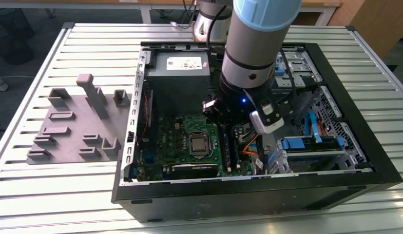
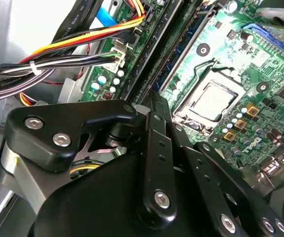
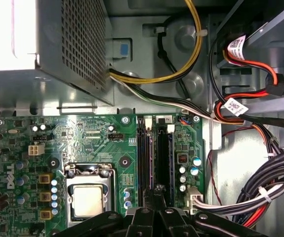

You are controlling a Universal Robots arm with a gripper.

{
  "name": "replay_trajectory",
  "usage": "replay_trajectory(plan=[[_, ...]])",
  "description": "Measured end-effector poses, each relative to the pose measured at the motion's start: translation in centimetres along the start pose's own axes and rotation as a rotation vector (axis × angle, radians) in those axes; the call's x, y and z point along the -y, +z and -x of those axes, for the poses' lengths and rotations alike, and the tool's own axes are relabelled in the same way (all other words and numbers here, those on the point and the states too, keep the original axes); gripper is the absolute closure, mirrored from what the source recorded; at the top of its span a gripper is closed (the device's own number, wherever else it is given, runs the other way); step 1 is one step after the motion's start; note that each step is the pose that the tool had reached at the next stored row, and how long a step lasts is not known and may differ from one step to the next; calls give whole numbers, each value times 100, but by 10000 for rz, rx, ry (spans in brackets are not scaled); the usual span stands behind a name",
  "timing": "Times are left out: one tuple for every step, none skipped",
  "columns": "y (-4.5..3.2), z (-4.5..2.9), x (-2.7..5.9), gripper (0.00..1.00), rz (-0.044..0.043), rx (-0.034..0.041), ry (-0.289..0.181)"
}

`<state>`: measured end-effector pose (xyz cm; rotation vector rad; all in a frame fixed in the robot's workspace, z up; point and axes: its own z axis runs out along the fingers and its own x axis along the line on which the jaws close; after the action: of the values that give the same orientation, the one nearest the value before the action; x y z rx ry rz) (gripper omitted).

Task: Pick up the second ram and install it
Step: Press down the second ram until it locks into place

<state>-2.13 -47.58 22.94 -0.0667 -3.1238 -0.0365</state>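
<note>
Installation appears well advanced, judged from how things lie. The grey fixture [image 1: 78, 126] on the table [image 1: 58, 195], left of the open computer case [image 1: 253, 195], carries no memory stick on its upright blocks. The arm [image 1: 253, 58] reaches down into the case over the right part of the motherboard [image 1: 182, 141]. In both wrist views the gripper [image 3: 157, 191] [image 2: 154, 106] sits directly over the memory slots [image 3: 154, 148], just beside the processor socket [image 3: 90, 197] and on the near side of the grey power supply [image 1: 178, 73]. The jaws are drawn together to a narrow tip. Whether they pinch the stick's top edge or merely bear on it cannot be told. The second ram [image 2: 179, 52] appears in the second wrist view as a long, thin, dark strip seen edge-on with a bluish cast. It stands upright along a slot and runs away from the tip towards the far end of the slot row. Full seating is not confirmed, as the latches at the slot ends cannot be made out clearly. Remaining work, in my judgement, is final pressing home. Bundled cables [image 3: 260, 192] lie right of the slots, apart from the gripper.
</note>
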Motion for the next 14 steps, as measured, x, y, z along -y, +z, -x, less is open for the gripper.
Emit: replay_trajectory(plan=[[4, 0, 0, 89, 0, 0, 0], [7, 0, 0, 89, -1, -1, 0], [10, 0, 0, 89, 0, 0, 0], [14, 0, 0, 89, 0, 0, 0], [16, 0, 1, 89, -2, -1, 0], [19, 0, 1, 89, -3, -1, 0], [22, 0, 1, 89, -5, -1, 0], [25, 0, 1, 89, -5, -1, 0], [28, 0, 1, 89, -4, -2, 0], [32, 0, 1, 89, -4, -1, 0], [35, 1, 1, 89, -4, -1, 0], [38, 1, 1, 89, -3, -1, 0], [40, 1, 1, 89, -2, -1, 0], [41, 1, 1, 89, -2, 0, 0]])
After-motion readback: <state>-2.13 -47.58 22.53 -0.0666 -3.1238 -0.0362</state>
